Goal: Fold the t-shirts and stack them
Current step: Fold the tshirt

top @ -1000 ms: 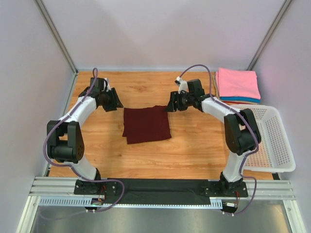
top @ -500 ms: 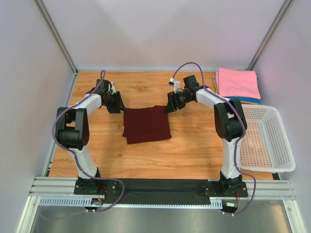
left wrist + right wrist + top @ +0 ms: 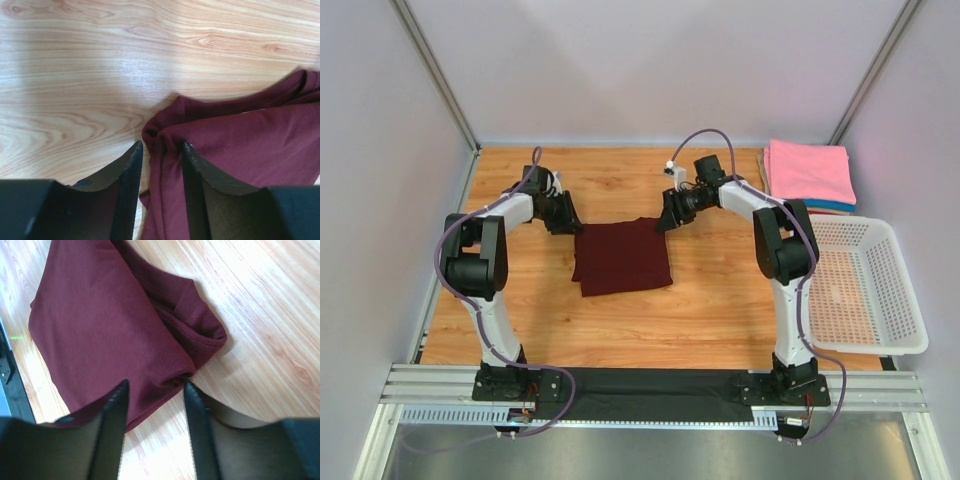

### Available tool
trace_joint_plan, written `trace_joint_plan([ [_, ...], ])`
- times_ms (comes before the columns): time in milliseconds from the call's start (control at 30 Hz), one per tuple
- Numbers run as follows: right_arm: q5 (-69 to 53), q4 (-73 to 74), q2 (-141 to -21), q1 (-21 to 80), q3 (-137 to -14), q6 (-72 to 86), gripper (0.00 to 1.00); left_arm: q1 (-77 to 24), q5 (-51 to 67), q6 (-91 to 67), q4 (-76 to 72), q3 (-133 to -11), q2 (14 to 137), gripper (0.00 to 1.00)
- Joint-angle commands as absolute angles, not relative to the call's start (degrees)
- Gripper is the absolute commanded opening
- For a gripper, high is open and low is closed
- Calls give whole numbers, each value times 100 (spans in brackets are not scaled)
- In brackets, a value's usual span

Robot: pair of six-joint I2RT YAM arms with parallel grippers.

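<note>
A dark maroon t-shirt (image 3: 622,256), folded into a rough square, lies mid-table. My left gripper (image 3: 570,222) is down at its far left corner. In the left wrist view the jaws (image 3: 161,147) straddle a bunched fold of the maroon cloth (image 3: 250,135); a sliver of wood shows beside the left finger, so they are open. My right gripper (image 3: 667,222) is at the far right corner. Its jaws (image 3: 155,385) stand open over the edge of the shirt (image 3: 100,325), not pinching it. A folded pink t-shirt (image 3: 809,172) tops a stack at the far right, with a blue one (image 3: 817,204) under it.
A white perforated basket (image 3: 895,262) sits at the right edge, just in front of the stack. Grey walls close in the table on three sides. A black strip and metal rail run along the near edge by the arm bases.
Both grippers have moved inward and down onto the maroon shirt's far corners, and both sets of jaws have narrowed. The shirt itself lies as before.
</note>
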State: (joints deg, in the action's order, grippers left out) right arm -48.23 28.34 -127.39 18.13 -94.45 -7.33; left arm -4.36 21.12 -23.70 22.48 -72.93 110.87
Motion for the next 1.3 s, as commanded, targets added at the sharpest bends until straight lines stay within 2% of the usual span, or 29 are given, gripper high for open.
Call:
trace_joint_plan([
  [0,-5141,2444,-12823,1828,-9615,-747,46,-457,2153,-2320,2074,-7497,10995,45],
  [67,-5159,2391,-12788,1828,-9607,-729,39,-457,2197,-2338,2022,-7480,10890,48],
  [100,-5133,2321,-12762,1828,-9589,-729,39,-457,2232,-2355,1961,-7453,10803,50],
  [200,-5019,2093,-12691,1819,-9518,-616,47,-466,2320,-2373,1740,-7400,10784,50],
  [267,-5045,2074,-12761,1811,-9649,-554,49,-466,2338,-2312,1854,-7557,10880,48],
  [333,-5062,2136,-12797,1811,-9720,-536,48,-466,2425,-2294,1960,-7646,11021,39],
  [367,-5063,2136,-12806,1819,-9729,-536,44,-466,2434,-2303,1969,-7673,11048,34],
  [400,-5045,2127,-12797,1819,-9721,-527,39,-466,2443,-2320,1969,-7682,11057,19],
  [433,-5036,2110,-12788,1819,-9695,-519,32,-466,2443,-2338,1960,-7673,11048,11],
  [467,-5019,2083,-12779,1819,-9677,-501,19,-466,2435,-2347,1960,-7655,11039,4],
  [500,-4905,2040,-12710,1819,-9642,-475,13,-466,2426,-2373,1986,-7647,10978,0],
  [600,-4380,1629,-12403,1828,-9336,-239,2,-466,2181,-2565,2144,-7629,10768,0],
  [667,-4272,1215,-12174,1828,-9028,-62,0,-466,1864,-2724,2197,-7594,10653,0],
  [933,-3727,-596,-11470,2074,-7964,386,1,-466,1925,-3435,1627,-7287,10170,0],
  [1067,-3622,-1115,-11601,2153,-7980,710,4,-396,1969,-3787,1433,-7172,10134,0],
  [1267,-2981,-1608,-11944,2118,-8077,914,5,-185,2012,-3858,1442,-7532,10801,0],
])
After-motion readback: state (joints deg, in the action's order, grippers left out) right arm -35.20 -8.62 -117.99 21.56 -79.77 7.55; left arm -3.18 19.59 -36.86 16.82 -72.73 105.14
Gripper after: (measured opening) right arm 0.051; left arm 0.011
